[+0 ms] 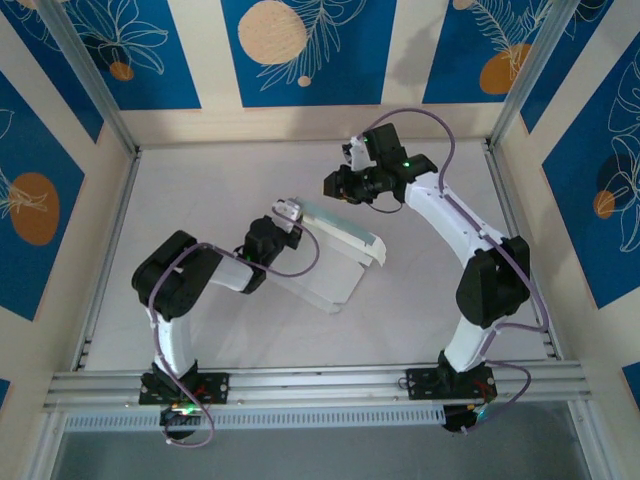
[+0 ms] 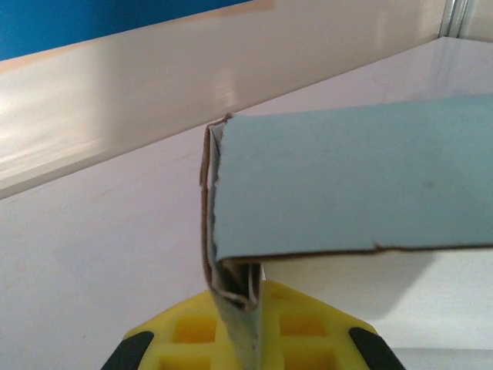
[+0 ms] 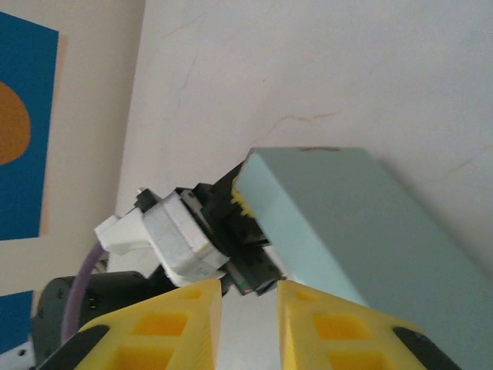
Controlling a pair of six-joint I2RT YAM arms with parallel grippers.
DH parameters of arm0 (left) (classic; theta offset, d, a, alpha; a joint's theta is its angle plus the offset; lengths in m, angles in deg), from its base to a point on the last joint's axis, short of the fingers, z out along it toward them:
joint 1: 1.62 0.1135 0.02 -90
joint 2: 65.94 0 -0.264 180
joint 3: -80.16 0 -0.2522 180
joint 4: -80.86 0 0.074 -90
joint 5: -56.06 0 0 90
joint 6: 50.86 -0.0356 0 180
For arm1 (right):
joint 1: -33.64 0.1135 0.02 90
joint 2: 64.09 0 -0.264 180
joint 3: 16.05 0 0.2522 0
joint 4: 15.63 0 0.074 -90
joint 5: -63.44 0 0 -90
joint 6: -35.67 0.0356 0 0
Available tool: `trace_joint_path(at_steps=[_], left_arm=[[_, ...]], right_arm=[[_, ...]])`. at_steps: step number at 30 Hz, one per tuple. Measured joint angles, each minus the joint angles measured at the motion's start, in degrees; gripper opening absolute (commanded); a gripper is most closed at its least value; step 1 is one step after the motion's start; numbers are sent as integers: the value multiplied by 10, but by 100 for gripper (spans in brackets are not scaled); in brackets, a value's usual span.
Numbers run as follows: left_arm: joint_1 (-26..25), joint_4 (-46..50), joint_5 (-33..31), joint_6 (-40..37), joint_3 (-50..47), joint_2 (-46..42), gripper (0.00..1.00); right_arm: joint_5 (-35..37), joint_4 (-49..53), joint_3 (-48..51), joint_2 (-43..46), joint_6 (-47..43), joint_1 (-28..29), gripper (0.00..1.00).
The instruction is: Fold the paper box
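**Left arm, nearer side.** The left pincer (image 2: pixel 240 299) is closed tight on one corner of the paper box (image 1: pixel 335 265), a part-formed tray of thin, pale grey-green card. In the left wrist view the layered card of that corner is nipped between the yellow pads (image 2: pixel 192 331). The long wall (image 2: pixel 347 177) runs away from the grip, standing up from the base panel.

**Location of the work.** The box lies about the middle of the white surface (image 1: pixel 200 170), well apart from every edge. Its flat panel reaches toward the near edge. The raised wall sits on the far side of that panel and runs from the left pincer off to the right.

**Right arm, farther side.** The right pincer (image 1: pixel 338 186) hangs just beyond the wall's left end, near the left pincer and apart from the card. In the right wrist view its fingers (image 3: pixel 189 324) stand a little apart with nothing between them, and bare surface shows through the gap.

**Assessment.** The step in hand appears to be forming a corner: one wall is up and pinned, and the near panel is not yet raised. Whether the corner tab is locked cannot be told.

**Next move, as judged.** The free right pincer would need to come down onto the wall or end flap beside the held corner and press or tuck it while the left grip holds firm. This calls for close alignment on thin card and light pressure, or the wall may buckle.
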Motion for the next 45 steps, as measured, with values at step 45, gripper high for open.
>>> trace_joint_path(at_steps=[45], left_arm=[[-161, 173, -334, 153, 74, 33, 0]], right_arm=[[206, -7, 228, 203, -58, -76, 36]])
